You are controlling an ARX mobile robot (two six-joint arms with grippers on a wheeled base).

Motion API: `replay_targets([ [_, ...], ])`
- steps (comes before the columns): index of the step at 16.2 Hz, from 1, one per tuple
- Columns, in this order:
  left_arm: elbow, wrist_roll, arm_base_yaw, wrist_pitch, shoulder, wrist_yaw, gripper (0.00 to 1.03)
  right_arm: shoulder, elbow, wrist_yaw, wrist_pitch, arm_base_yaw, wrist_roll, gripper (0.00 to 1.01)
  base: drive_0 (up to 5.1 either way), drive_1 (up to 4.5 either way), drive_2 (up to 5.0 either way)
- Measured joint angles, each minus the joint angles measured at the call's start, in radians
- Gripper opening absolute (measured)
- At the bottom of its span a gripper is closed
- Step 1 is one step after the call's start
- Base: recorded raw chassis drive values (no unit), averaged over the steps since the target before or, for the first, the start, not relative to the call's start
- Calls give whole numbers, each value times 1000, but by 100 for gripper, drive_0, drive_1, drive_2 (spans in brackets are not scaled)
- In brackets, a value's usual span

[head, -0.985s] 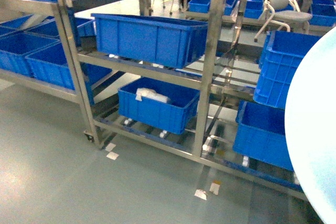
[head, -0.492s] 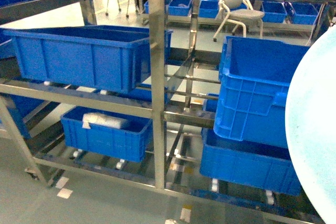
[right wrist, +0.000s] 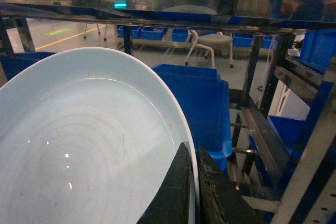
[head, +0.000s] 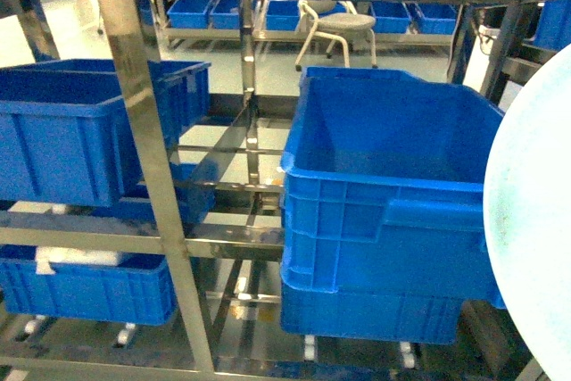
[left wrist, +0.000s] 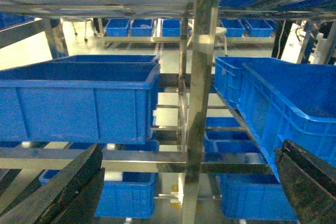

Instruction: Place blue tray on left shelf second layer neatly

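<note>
The pale sky-blue shallow oval plastic tray (right wrist: 79,145) fills the lower left of the right wrist view, its rim pinched between the closed black fingers of the right gripper (right wrist: 192,192). In the head view it occupies the right edge. The left gripper (left wrist: 184,187) has its jaws spread wide, holding nothing, before the mirror-bright stainless-steel rack (left wrist: 202,72) carrying deep dark-blue rectangular crates (head: 393,185).

Tray (head: 533,238) at near right edge, gripped at rim by right hand (right wrist: 192,182). Stacked crates (head: 393,211) centre-right on rack (head: 134,131). Left crate (head: 80,131) on tier above lower crate (head: 89,287). Stool (head: 343,28) far behind.
</note>
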Motion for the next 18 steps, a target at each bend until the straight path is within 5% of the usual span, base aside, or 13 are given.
replay_targets([
  [3,0,0,-2,-1,0,2,98,0,0,1,1,0,0,2,-82,-82,-82],
  [15,0,0,-1,0,0,0,98,-1,0,0,3,0,0,2,7,430,-417],
  [18,0,0,-1,1,0,2,98,1,0,0,-1,0,0,2,133,228,37],
])
